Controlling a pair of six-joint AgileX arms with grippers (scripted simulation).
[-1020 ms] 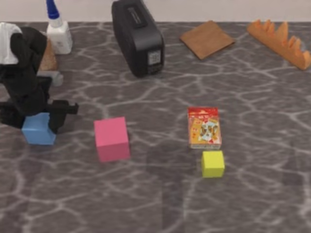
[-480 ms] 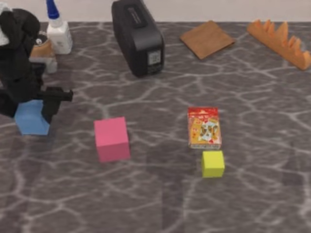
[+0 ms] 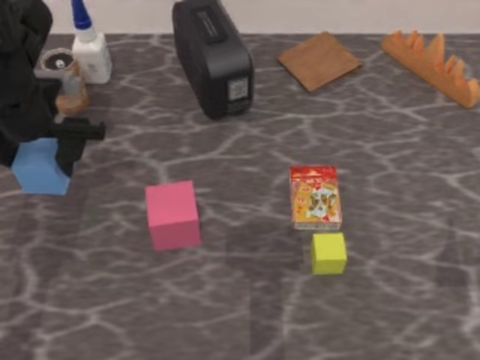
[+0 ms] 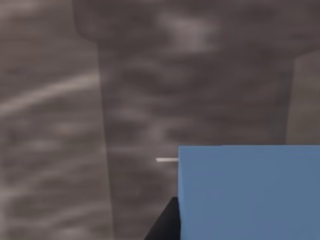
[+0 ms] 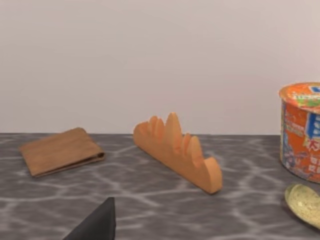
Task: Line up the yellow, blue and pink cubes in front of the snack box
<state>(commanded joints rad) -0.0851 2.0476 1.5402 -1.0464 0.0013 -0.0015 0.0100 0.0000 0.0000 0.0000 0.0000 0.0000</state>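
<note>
At the top view's left edge, the left gripper (image 3: 41, 154) pinches the blue cube (image 3: 37, 169). The pink cube (image 3: 172, 214) sits left of centre; the snack box (image 3: 315, 197) lies right of centre, the yellow cube (image 3: 328, 253) just below it.
</note>
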